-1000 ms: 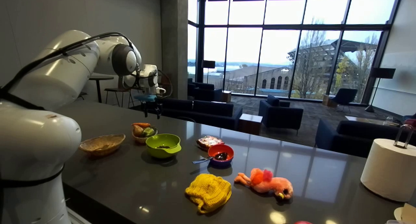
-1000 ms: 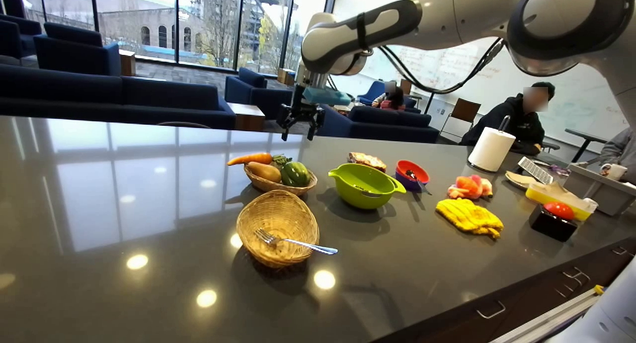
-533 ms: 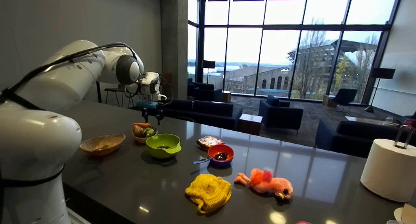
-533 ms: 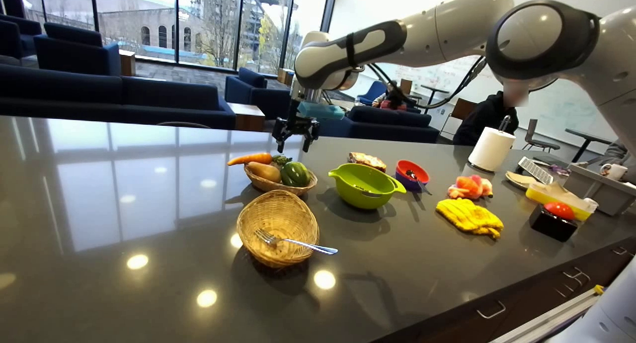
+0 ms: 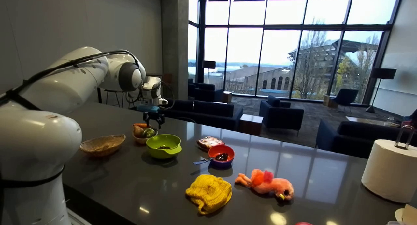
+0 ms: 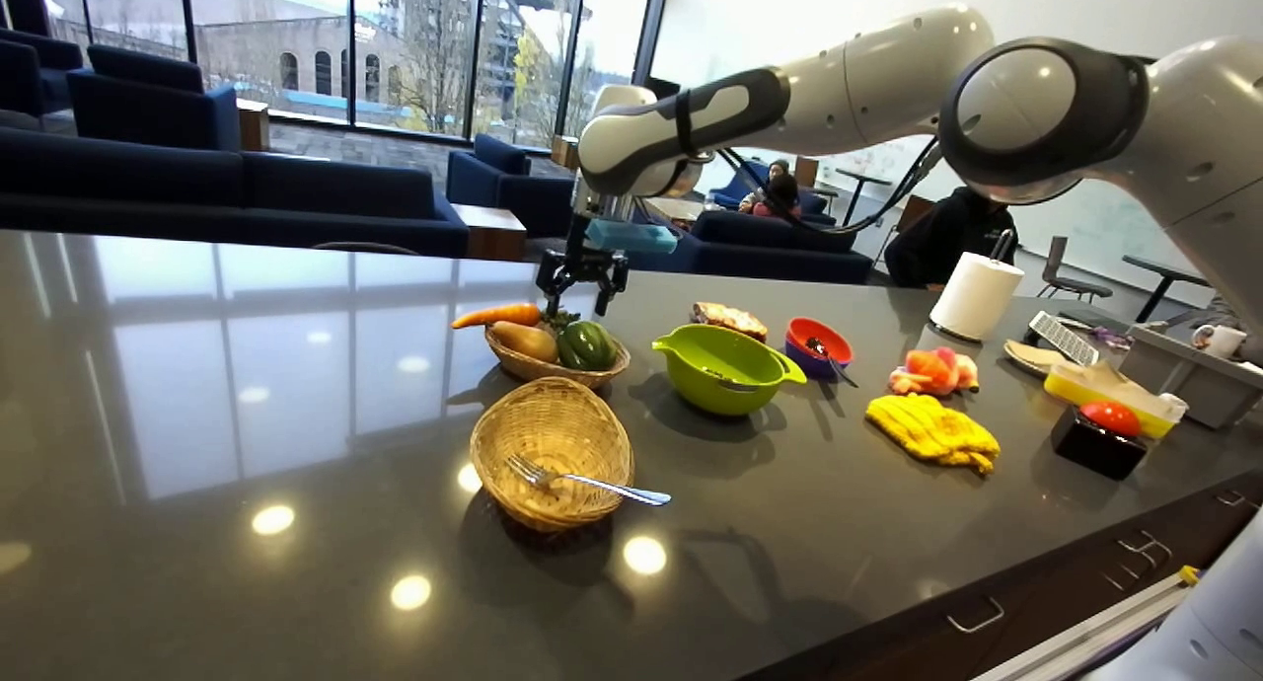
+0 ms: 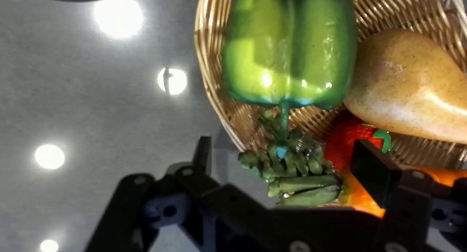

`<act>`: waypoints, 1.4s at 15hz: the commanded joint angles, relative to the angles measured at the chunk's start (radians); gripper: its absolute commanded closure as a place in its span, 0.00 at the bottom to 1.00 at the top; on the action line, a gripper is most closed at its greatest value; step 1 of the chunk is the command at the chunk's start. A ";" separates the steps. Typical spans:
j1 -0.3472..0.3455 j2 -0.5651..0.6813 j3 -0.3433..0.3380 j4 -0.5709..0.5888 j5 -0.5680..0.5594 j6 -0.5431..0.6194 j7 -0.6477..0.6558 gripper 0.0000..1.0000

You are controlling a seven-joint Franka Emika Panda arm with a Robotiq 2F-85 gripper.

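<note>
Leafy greens lie by the green pepper at the edge of the wicker basket, gripper just above with fingers spread and empty, so I'd make any descent slow and square, fingertips clear of rim and carrot, green bowl nearby.

The shallow wicker basket stands upright. In it the glossy green pepper lies on its side, just beside a smooth yellow-brown fruit. The orange carrot, with bunched dark-green leaves, lies at the rim, its tip jutting past it; in the wrist view the pepper's stem overlaps the leaves. A red fruit is partly hidden nearby.
</note>
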 commanded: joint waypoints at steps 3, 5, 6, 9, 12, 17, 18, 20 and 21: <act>0.019 0.044 -0.019 0.073 0.019 -0.025 -0.016 0.44; 0.007 0.040 -0.001 0.066 0.000 -0.025 -0.005 0.58; 0.007 0.036 -0.003 0.063 -0.001 -0.028 -0.002 0.68; 0.005 0.014 -0.011 0.041 -0.009 -0.033 0.009 0.91; 0.008 0.002 -0.019 0.028 -0.013 -0.037 0.020 1.00; 0.009 -0.018 -0.024 0.009 -0.013 -0.045 0.029 0.98; 0.009 -0.027 -0.025 0.006 -0.014 -0.053 0.029 0.98; 0.012 -0.040 -0.029 0.007 -0.016 -0.082 0.035 0.98; 0.013 -0.048 -0.031 0.008 -0.018 -0.099 0.038 0.98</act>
